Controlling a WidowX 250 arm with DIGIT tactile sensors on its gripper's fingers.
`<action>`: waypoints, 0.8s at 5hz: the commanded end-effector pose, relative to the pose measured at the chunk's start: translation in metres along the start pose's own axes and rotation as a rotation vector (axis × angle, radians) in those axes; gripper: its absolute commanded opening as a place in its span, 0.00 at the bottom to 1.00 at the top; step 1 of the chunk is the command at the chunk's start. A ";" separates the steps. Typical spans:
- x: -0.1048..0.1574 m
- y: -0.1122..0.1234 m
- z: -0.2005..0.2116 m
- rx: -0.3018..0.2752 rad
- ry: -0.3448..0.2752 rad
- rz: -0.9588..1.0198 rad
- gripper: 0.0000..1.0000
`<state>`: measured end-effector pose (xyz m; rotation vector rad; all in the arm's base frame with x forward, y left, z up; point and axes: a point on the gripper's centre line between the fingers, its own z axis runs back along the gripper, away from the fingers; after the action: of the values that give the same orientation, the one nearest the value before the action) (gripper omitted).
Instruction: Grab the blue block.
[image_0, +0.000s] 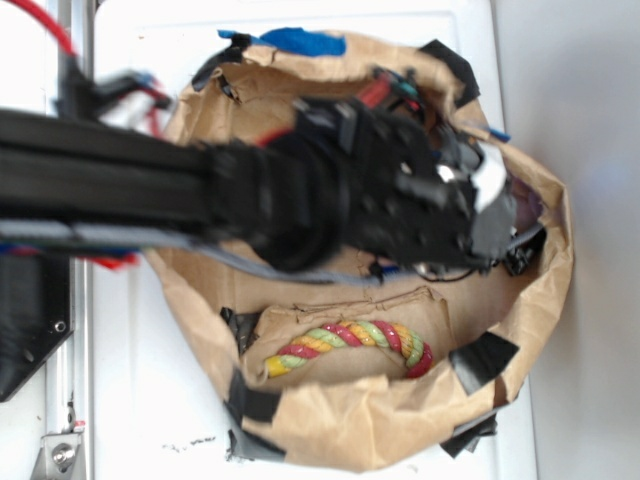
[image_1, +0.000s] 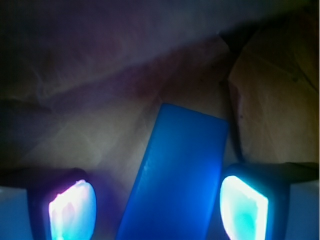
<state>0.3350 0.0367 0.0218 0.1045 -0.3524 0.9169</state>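
Straddling the blue block (image_1: 177, 175), gripper (image_1: 159, 210) spread with a pad either side, nearer the right one; block lies on the brown paper bag (image_1: 100, 125) floor, long axis running square to the line between pads, tilted slightly

- Showing no readable text, label, brand, number or sign in either view.
- Bearing no lettering: the blue block (image_1: 175, 175) and the brown paper bag (image_0: 400, 420).

White tabletop (image_0: 140, 380), pale grey wall (image_0: 590, 100) beside it, bright even light
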 end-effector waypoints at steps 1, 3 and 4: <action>-0.015 0.005 -0.010 0.010 0.018 -0.012 0.00; -0.016 0.003 -0.007 -0.014 -0.011 -0.046 0.00; -0.016 0.004 -0.004 -0.024 -0.015 -0.053 0.00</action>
<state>0.3348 0.0338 0.0192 0.1037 -0.3935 0.8662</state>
